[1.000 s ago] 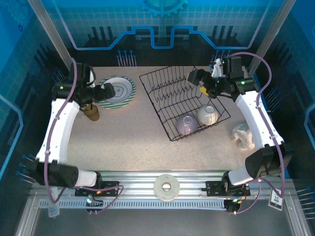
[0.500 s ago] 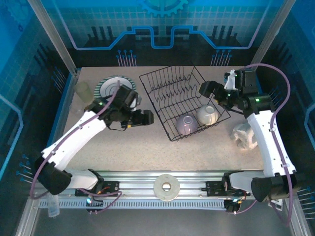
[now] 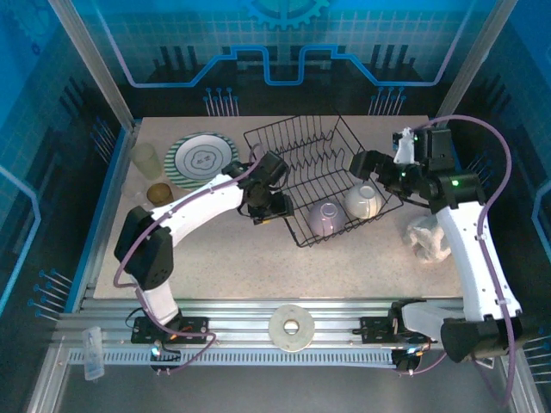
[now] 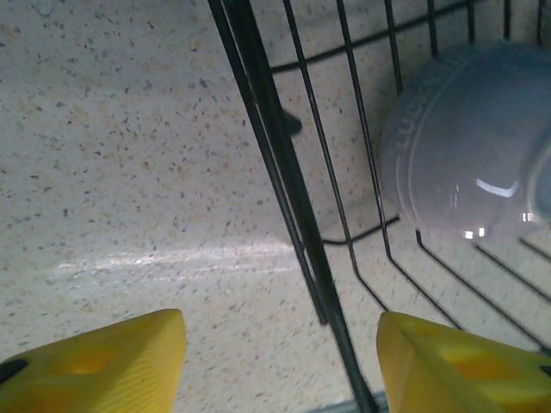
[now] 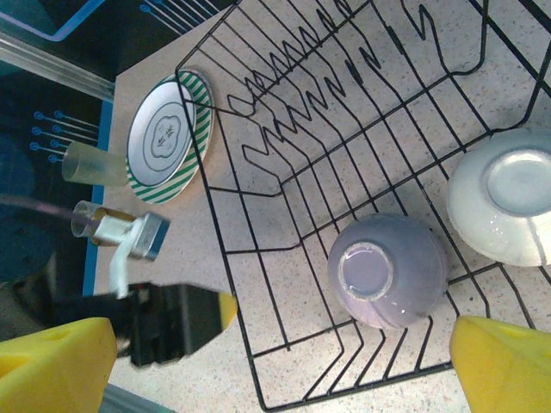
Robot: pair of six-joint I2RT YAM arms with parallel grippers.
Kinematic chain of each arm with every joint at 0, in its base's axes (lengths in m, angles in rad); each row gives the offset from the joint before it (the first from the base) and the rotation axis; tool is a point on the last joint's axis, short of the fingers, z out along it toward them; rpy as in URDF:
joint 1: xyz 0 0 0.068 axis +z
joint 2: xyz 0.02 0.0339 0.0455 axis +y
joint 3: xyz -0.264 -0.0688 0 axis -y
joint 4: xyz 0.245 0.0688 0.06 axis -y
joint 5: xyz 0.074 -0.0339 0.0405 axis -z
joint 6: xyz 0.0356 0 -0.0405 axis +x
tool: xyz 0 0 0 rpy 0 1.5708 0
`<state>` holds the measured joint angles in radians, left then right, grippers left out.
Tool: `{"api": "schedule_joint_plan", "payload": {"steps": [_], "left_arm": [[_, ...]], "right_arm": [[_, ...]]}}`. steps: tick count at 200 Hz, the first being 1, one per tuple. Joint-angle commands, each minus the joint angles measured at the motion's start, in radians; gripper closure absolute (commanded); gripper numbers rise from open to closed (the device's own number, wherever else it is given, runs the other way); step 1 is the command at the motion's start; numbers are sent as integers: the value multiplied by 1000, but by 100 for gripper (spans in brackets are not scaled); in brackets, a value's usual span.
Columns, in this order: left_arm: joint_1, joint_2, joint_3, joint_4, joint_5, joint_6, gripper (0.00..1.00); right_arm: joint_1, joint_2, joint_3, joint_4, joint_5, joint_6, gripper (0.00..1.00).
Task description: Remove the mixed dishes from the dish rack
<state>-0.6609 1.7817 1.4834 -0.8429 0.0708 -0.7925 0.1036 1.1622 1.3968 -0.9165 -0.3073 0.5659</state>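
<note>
L gripper (image 4: 280, 335) part open, yellow fingers astride left side wire of black wire dish rack (image 3: 301, 151), not touching it; lavender ceramic cup (image 3: 325, 217) upside down inside, near. R gripper (image 5: 284, 366) wide, empty, above rack; cream bowl (image 3: 362, 200) inverted beside cup. Green-and-white striped plate (image 3: 203, 159) on table left of rack

I see the rack (image 3: 293, 155) on the table (image 3: 258, 258), right of centre. In its near end sit the cup (image 3: 324, 218) on the left and the bowl (image 3: 362, 201) just right of it (touching or not, I can't tell). Left of the rack lies the plate (image 3: 202, 159), with the tumbler (image 3: 145, 159) further left and the little cup (image 3: 157, 194) in front of the tumbler. The cloth (image 3: 426, 237) lies right of the rack. The ring (image 3: 291, 327) rests on the rail (image 3: 224, 323) at the near edge.
</note>
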Motion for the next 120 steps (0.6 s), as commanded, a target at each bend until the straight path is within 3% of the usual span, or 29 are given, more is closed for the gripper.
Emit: {"api": "schedule_joint_plan", "payload": {"steps": [1,23,57,91,120], "left_arm": [[-20,49,75,-16,-54,-72,46],[-22,107,118,-51,-74,-102,53],[-32,161,159,-101,-107,-142,68],[-30,166,172,-152,-165,-149,100],[-25,179,198,-232,-207,-88,100]], "right_arm": [[-4,-33,-34,-17,-42,-24,0],[4,-45,-66,26,-113,5,0],[18,-90,-116,54,-118,15,0],[29,-119,-145,34,-118,-4,0],[51,-121,-166,8,-102,-48,0]]}}
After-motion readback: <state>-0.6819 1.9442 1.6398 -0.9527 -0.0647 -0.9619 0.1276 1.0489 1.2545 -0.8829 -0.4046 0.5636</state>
